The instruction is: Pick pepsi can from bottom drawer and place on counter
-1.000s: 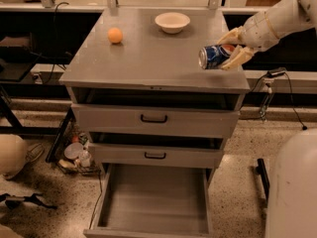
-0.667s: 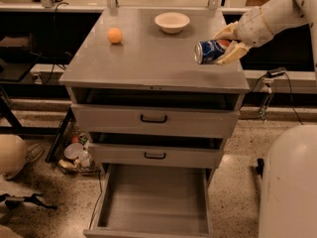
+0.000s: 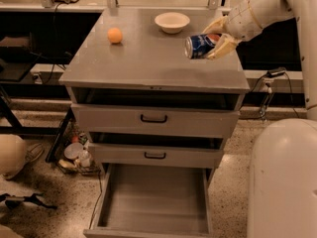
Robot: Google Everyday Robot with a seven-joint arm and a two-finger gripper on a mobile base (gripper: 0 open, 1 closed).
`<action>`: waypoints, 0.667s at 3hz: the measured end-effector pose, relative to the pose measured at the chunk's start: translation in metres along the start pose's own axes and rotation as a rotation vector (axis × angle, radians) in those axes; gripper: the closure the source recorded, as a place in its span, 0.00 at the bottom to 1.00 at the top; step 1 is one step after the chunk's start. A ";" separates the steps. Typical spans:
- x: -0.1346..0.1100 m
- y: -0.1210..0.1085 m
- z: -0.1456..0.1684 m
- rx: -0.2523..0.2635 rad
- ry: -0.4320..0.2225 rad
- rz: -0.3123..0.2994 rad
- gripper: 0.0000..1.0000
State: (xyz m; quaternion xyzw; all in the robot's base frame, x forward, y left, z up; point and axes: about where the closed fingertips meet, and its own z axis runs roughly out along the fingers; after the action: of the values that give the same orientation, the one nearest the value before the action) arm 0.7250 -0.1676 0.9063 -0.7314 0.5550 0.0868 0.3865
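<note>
The pepsi can (image 3: 200,46) is blue with a silver end and lies on its side in my gripper (image 3: 214,39), held above the right part of the counter (image 3: 148,58). The gripper's cream fingers (image 3: 222,46) are opening around the can, one above and one below. My arm reaches in from the upper right. The bottom drawer (image 3: 153,202) is pulled out at the base of the cabinet and its grey floor is bare.
An orange ball (image 3: 115,35) sits on the counter's left part and a white bowl (image 3: 172,22) at its back. The two upper drawers (image 3: 153,119) with black handles stand slightly open. Part of my white arm (image 3: 282,182) is at lower right. Clutter lies on the floor at left.
The gripper has moved the can up and a little to the left, further over the counter. The ball, bowl and drawers have not moved.
</note>
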 end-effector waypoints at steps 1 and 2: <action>-0.006 -0.003 0.009 -0.008 -0.015 -0.008 0.62; -0.007 -0.002 0.026 -0.033 -0.035 0.002 0.38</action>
State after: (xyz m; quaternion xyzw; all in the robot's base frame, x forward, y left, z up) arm 0.7325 -0.1454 0.8934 -0.7356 0.5474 0.1091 0.3838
